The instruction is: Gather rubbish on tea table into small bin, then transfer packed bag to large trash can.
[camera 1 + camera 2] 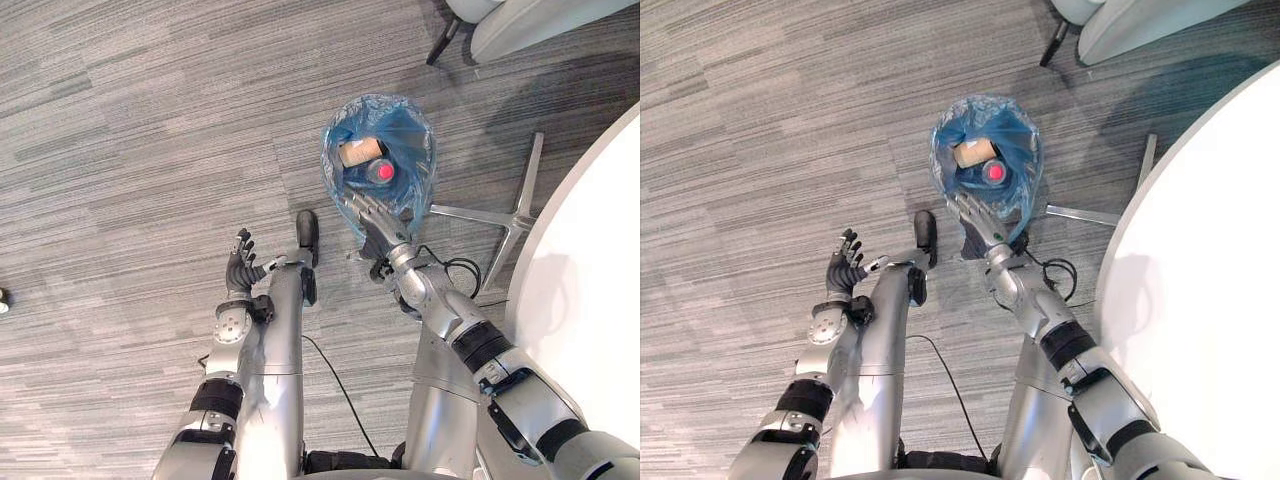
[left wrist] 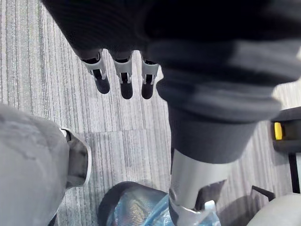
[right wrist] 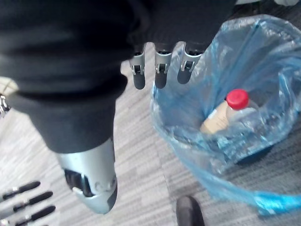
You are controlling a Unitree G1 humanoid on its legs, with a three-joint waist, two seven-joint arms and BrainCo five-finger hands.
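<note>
Risk: thin film of blue bag point(image 1: 415, 150) tearing, or small bin point(image 2: 120, 197) tipping, under a lopsided pull. Right hand point(image 1: 372, 222) at near rim, fingers point(image 3: 161, 77) straight, gripping nothing. Left hand point(image 1: 241, 262) idle, fingers point(image 2: 126, 87) relaxed, empty. Contents: red-capped bottle point(image 1: 384, 171), tan cardboard piece point(image 1: 360, 152). Location: floor point(image 1: 120, 150) beside white worktop point(image 1: 590, 250).

I read this as an office: grey striped carpet tiles point(image 1: 120, 150) cover the floor, a white round-edged counter point(image 1: 590, 260) stands over a silver metal star base point(image 1: 515, 215), and a pale grey chair point(image 1: 520, 20) sits beyond.
</note>
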